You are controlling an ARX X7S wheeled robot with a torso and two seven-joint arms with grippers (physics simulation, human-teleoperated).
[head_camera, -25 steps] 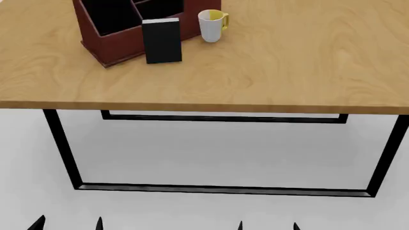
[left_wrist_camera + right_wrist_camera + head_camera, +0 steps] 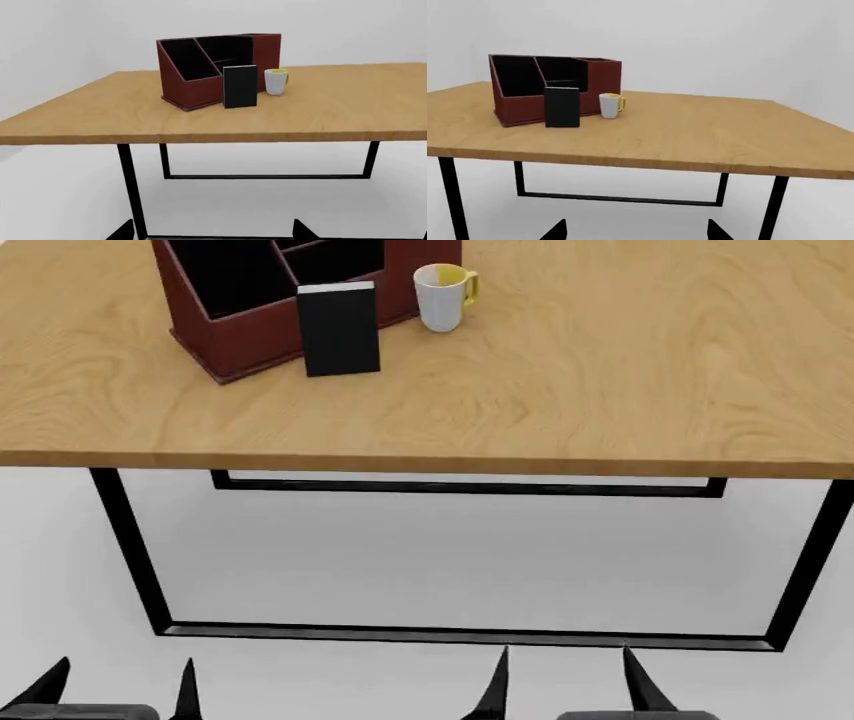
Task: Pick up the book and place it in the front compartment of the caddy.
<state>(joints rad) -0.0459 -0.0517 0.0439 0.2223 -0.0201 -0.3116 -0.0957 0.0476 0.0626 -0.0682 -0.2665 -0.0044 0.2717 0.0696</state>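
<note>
- One wooden table (image 2: 561,370) on a black frame; wide bare top toward the right edge and along the near edge.
- One dark red caddy (image 2: 247,332) at the far left part of the top, several black-lined sections.
- One black book (image 2: 339,328) standing upright against the caddy's near wall, outside the sections, well back from the near edge.
- One white mug (image 2: 439,295), yellow inside, just beside the book, toward the right.
- Two grippers, both below the table's near edge: left gripper (image 2: 118,690) and right gripper (image 2: 563,682), fingers spread, holding nothing.
</note>
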